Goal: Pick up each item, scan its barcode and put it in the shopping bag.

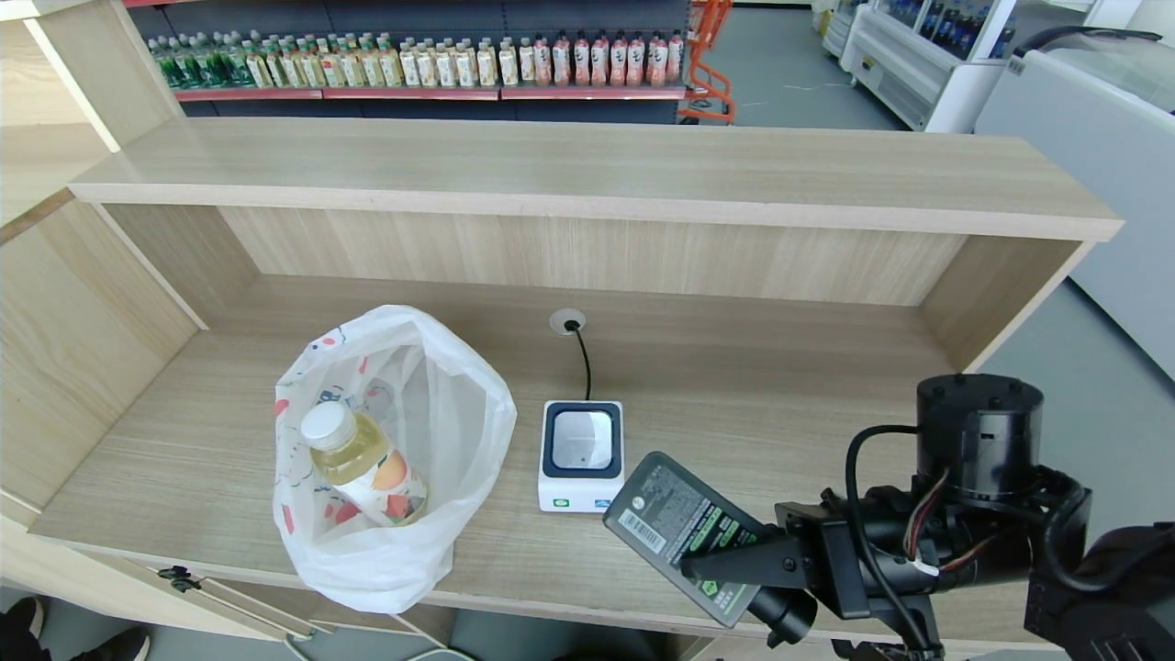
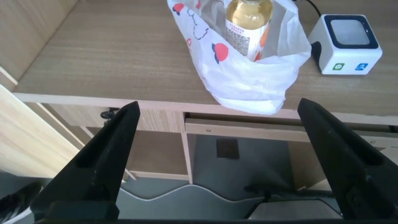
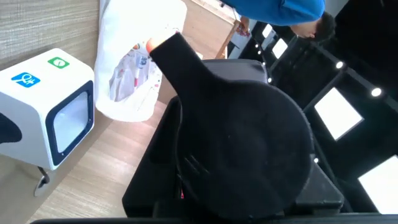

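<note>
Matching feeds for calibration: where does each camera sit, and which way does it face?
Head view: high, looking down at the counter; the right gripper shows, holding a dark pack.
Left wrist view: before the counter's front edge, facing it; the left gripper shows, fingers open.
Right wrist view: low over the counter, facing the scanner past its own gripper.
All share the scanner and shopping bag.

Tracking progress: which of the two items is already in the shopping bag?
The white-capped bottle of yellow drink, inside the shopping bag. The flat dark packet is outside it, held in the right gripper near the scanner.
</note>
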{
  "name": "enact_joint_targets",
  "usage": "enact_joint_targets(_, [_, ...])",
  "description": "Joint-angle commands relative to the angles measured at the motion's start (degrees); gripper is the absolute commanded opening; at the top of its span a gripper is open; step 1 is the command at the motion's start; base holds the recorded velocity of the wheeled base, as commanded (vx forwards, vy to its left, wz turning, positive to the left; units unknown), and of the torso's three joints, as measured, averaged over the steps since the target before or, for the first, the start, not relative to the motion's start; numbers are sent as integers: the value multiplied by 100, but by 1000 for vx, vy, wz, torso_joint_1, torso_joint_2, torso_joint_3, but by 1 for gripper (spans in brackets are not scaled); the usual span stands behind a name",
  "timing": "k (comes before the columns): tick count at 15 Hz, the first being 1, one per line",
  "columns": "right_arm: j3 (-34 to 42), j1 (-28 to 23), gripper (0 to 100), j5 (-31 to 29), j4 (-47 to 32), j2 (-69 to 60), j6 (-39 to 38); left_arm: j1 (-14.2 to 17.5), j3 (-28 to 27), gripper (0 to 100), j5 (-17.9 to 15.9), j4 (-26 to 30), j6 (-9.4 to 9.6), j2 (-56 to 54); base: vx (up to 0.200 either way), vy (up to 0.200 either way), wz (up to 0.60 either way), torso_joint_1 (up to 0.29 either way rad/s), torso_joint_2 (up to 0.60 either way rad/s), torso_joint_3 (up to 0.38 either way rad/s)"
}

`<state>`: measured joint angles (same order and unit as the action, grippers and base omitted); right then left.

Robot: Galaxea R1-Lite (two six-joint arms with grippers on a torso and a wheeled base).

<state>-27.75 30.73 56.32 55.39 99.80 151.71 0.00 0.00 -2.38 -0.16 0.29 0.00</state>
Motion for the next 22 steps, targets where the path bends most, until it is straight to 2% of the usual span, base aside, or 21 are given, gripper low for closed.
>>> enact_joint_targets(1, [-64,12,0,2,173,303,-72,0,0,100,0,-2,6,9,0,0,0,0,0,0])
enact_joint_targets(6, [-495,513,0,-218,718,1006,-414,0,0,100,0,-2,-3,9,0,0,0,0,0,0])
enact_joint_targets(9, [-495,653,0,-350,1000,1190,-537,0,0,100,0,-2,-3,9,0,0,0,0,0,0])
enact_joint_targets(22, [-504,601,0,-403,1017,1190,-546,0,0,100,0,-2,6,9,0,0,0,0,0,0])
